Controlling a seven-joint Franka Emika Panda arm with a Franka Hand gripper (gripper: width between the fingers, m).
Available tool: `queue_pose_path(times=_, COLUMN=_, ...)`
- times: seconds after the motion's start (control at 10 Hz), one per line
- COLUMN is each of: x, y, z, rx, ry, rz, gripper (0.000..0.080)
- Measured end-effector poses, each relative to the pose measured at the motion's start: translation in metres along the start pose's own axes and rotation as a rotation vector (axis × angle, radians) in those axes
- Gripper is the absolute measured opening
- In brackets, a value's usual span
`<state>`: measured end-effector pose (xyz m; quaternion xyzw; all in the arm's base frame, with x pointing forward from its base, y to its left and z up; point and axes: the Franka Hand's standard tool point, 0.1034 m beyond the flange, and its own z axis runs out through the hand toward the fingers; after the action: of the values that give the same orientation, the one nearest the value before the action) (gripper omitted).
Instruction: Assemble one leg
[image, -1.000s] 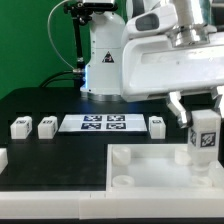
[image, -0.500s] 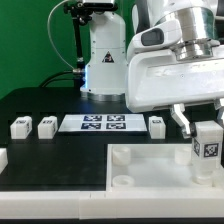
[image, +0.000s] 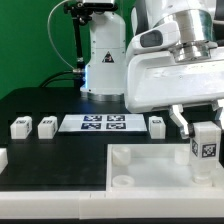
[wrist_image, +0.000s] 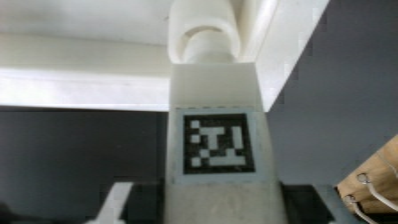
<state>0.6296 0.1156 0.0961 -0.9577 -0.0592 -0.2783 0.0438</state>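
My gripper (image: 201, 128) is shut on a leg (image: 206, 146), a white block with a black-and-white tag, held upright over the near right corner of the white tabletop (image: 150, 170) on the exterior view's right. In the wrist view the leg (wrist_image: 221, 130) fills the middle between my two fingers (wrist_image: 134, 205), its end against the tabletop's corner socket (wrist_image: 205, 45). Three more legs stand on the black table: two on the exterior view's left (image: 19, 127) (image: 46, 126) and one beside the marker board (image: 157, 125).
The marker board (image: 102, 124) lies flat behind the tabletop. A white robot base (image: 103, 60) stands at the back. Another white part (image: 3, 158) shows at the exterior view's left edge.
My gripper with the leg has moved towards the exterior view's right and slightly down between one second ago and half a second ago; since then it has shifted slightly left.
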Motion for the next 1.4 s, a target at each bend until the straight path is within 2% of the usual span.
queue_pose_path(times=0.4, x=-0.010, y=0.001, z=0.007, rx=-0.001, ry=-0.015, rz=-0.009, gripper=0.0294)
queue_pose_path(times=0.6, x=-0.009, y=0.000, z=0.011, rx=-0.004, ry=0.023, rz=-0.007, gripper=0.0294)
queue_pose_path(times=0.7, x=-0.009, y=0.000, z=0.011, rx=-0.005, ry=0.024, rz=-0.008, gripper=0.0366)
queue_pose_path(times=0.8, x=-0.009, y=0.000, z=0.011, rx=-0.005, ry=0.024, rz=-0.008, gripper=0.0366)
queue_pose_path(times=0.9, x=-0.009, y=0.000, z=0.011, rx=-0.005, ry=0.024, rz=-0.009, gripper=0.0595)
queue_pose_path(times=1.0, x=-0.009, y=0.000, z=0.011, rx=-0.005, ry=0.024, rz=-0.009, gripper=0.0595)
queue_pose_path(times=1.1, x=-0.009, y=0.000, z=0.011, rx=-0.005, ry=0.024, rz=-0.009, gripper=0.0639)
queue_pose_path(times=1.4, x=-0.009, y=0.001, z=0.011, rx=-0.005, ry=0.024, rz=-0.011, gripper=0.0649)
